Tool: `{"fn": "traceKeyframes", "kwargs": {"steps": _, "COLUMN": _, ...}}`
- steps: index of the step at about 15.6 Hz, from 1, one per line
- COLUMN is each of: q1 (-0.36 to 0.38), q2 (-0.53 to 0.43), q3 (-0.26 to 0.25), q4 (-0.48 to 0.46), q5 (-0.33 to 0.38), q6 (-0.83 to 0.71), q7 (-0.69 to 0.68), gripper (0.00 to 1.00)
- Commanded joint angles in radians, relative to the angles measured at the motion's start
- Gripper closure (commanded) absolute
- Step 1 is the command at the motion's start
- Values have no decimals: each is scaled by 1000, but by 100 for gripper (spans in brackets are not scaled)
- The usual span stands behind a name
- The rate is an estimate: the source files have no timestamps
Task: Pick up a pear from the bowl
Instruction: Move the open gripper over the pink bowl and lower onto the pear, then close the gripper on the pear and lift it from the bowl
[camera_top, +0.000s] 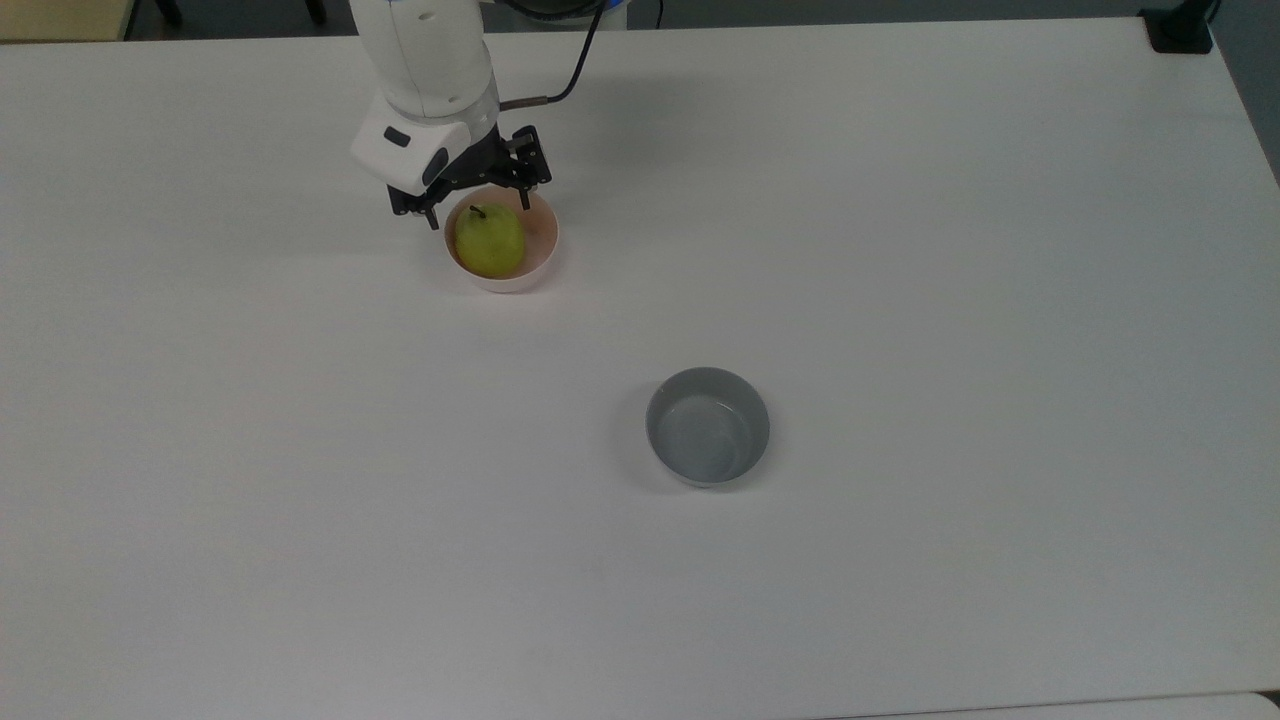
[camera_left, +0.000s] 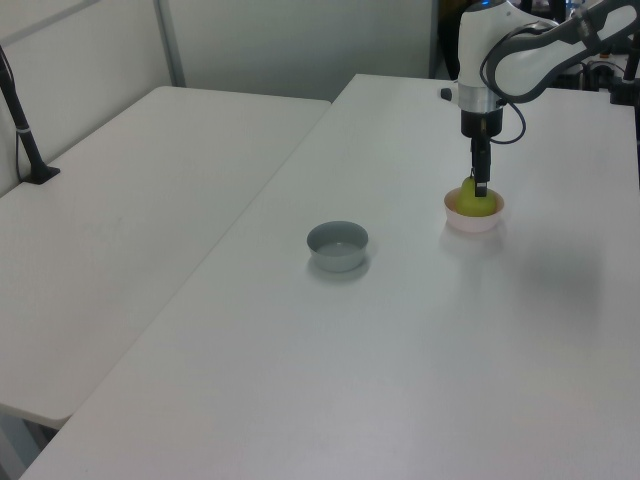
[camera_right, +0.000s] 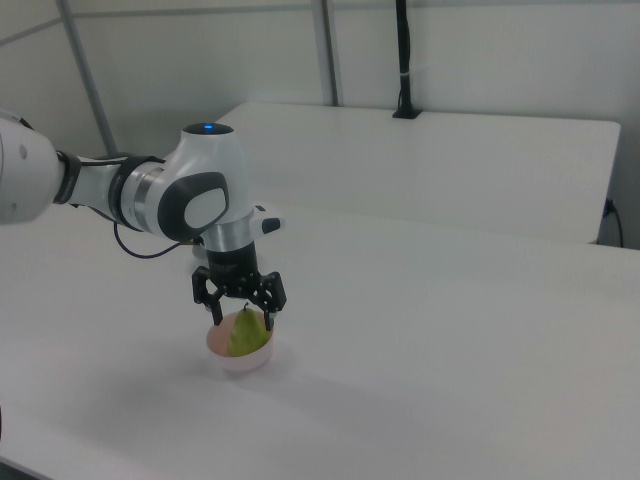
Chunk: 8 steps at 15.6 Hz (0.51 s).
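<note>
The white worktop (camera_top: 900, 250) carries a pink bowl (camera_top: 538, 262), a grey bowl (camera_top: 708, 427) well apart from it. In the pink bowl sits the pear (camera_top: 489, 241), ungrasped; the gripper (camera_top: 478, 212) hovers just above, fingers (camera_right: 268, 321) spread open. Closing and lifting remain.
</note>
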Motion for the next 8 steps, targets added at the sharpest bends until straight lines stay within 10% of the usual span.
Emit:
{"fn": "traceKeyframes", "kwargs": {"steps": 1, "q1": 11, "q2": 14, "q3": -3, "q4": -16, "q5": 1, "q6": 50, "q7": 20, "gripper": 24}}
{"fn": "traceKeyframes", "kwargs": {"steps": 5, "q1": 8, "q2": 26, "q3": 8, "q4": -13, "q5": 2, "q6": 44, "q7": 20, "gripper": 96}}
{"fn": "traceKeyframes", "kwargs": {"steps": 8, "q1": 8, "q2": 23, "q3": 10, "q4": -13, "q5": 1, "q6": 35, "q7": 18, "gripper": 100}}
